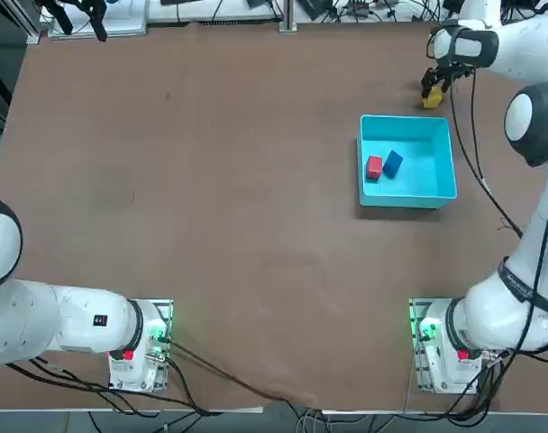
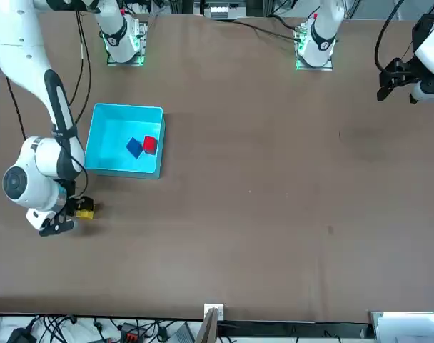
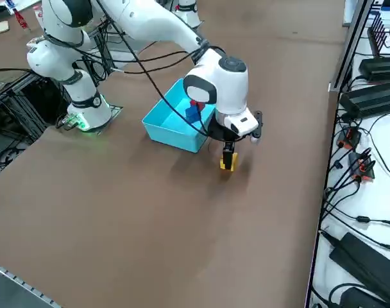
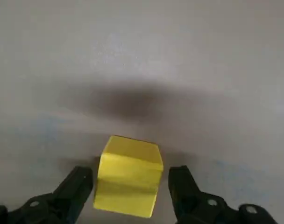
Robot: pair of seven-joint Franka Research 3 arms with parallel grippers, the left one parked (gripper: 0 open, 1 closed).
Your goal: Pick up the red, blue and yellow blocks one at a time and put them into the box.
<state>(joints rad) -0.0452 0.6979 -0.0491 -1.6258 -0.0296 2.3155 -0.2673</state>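
Note:
The yellow block (image 4: 128,182) rests on the brown table just beyond the far right corner of the box (image 1: 427,149). My right gripper (image 4: 131,176) is down at the table and open. One finger stands on each side of the yellow block (image 1: 432,99), with a thin gap on both sides. The red block (image 1: 374,167) and the blue block (image 1: 393,163) lie side by side inside the cyan box, near its left wall. In the front view the yellow block (image 2: 86,209) shows beside the wrist, below the box (image 2: 110,132).
The right arm reaches from its base (image 1: 445,347) along the table's right edge, with a cable hanging over the box's right side. A wide stretch of bare brown table (image 1: 211,198) lies left of the box. Cables and equipment lie off the table's right side (image 3: 368,160).

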